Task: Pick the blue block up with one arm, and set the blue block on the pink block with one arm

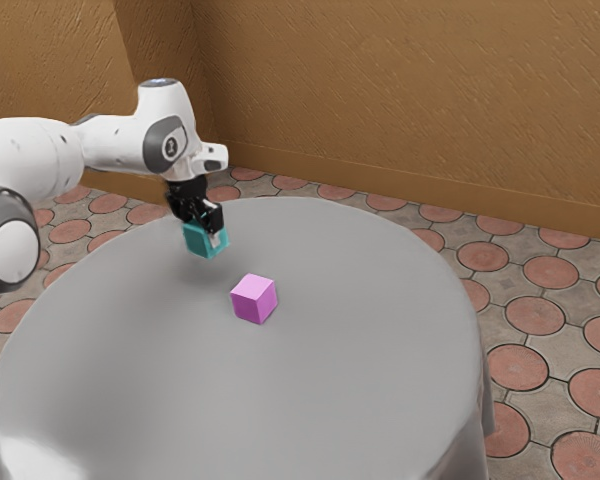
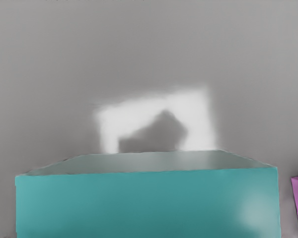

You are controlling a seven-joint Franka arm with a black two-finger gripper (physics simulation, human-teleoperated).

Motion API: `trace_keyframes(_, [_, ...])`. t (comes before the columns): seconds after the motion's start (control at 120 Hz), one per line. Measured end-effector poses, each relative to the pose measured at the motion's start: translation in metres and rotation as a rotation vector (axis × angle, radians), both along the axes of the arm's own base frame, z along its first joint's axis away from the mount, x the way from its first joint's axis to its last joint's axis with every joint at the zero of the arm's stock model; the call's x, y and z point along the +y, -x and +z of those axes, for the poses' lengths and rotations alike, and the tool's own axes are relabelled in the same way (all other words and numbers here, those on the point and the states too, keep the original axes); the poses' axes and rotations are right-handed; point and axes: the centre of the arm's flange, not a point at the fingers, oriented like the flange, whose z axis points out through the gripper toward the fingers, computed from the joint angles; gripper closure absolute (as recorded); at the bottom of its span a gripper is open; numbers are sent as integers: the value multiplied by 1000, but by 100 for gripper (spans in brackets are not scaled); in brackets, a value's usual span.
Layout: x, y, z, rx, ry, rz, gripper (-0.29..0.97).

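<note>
Clenched from two sides on the blue block (image 1: 204, 243), inside the black fingers of the gripper (image 1: 208, 236), with the block's lower part hanging beneath the fingertips. Held seemingly just off the grey table (image 1: 360, 400), near its far edge toward the exterior view's left. Near the pink block (image 1: 253, 298) but not touching it, the latter resting around the table's middle.

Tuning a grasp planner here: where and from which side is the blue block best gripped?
On two opposite flat sides, from above. The gripper holds the blue block that way now, leaving its flat underside free to land on the pink block.
</note>
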Motion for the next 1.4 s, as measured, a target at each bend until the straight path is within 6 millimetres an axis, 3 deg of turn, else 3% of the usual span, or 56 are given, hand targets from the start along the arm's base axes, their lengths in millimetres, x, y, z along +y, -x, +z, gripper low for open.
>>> trace_keyframes(0.292, [-52,27,22,27,-1,-23,31])
trace_keyframes(0.467, [-70,45,22,46,4,2,31])
trace_keyframes(0.667, [-88,46,16,36,24,34,31])
trace_keyframes(1.4, [-114,42,4,32,30,99,31])
